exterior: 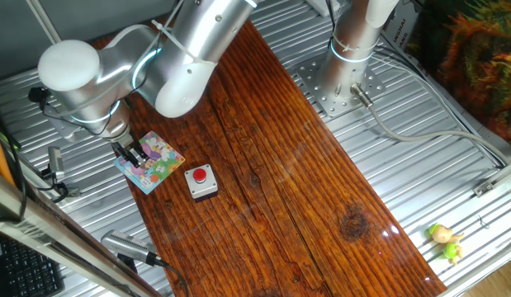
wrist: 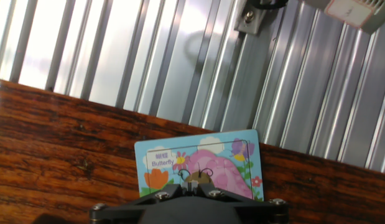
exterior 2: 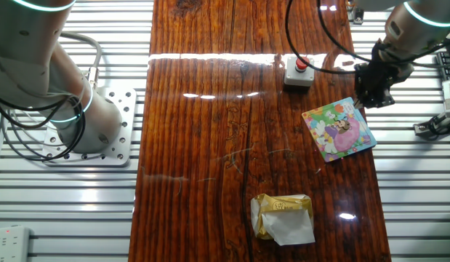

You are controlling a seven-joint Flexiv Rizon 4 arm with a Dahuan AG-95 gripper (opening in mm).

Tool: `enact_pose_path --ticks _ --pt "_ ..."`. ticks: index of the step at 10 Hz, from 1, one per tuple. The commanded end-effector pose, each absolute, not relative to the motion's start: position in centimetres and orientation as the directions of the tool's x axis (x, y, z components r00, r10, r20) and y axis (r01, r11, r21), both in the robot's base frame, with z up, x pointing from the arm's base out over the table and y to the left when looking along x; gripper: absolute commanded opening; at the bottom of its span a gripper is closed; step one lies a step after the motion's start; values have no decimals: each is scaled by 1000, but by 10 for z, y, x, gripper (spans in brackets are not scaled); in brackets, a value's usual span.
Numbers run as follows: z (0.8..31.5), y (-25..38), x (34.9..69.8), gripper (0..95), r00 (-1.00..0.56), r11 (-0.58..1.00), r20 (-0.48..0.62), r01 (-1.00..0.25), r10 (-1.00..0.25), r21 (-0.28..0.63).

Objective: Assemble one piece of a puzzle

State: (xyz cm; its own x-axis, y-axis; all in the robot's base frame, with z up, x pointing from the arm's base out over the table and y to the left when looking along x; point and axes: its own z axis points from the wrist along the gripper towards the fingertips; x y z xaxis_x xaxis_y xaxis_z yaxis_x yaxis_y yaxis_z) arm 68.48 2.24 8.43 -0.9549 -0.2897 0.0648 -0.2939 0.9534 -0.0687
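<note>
The puzzle (exterior: 156,165) is a small square pastel cartoon board lying near the wooden table's edge; it also shows in the other fixed view (exterior 2: 339,129) and in the hand view (wrist: 198,155). My gripper (exterior: 133,154) hangs just over the board's outer edge, close above it, and shows in the other fixed view (exterior 2: 371,98) too. In the hand view the fingertips (wrist: 192,185) stand close together with no piece between them. A brownish patch on the board lies right in front of them.
A small grey box with a red button (exterior: 201,181) stands beside the board, also in the other fixed view (exterior 2: 298,71). A crumpled yellow and white wrapper (exterior 2: 283,217) lies on the wood. A yellow-green toy (exterior: 445,241) lies on the ribbed metal. The arm's base (exterior 2: 86,124) is bolted alongside.
</note>
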Motion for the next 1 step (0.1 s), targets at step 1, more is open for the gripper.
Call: enact_pose_path --ticks 1 --pt "85 22 685 0 -949 948 68 -312 -308 -61"
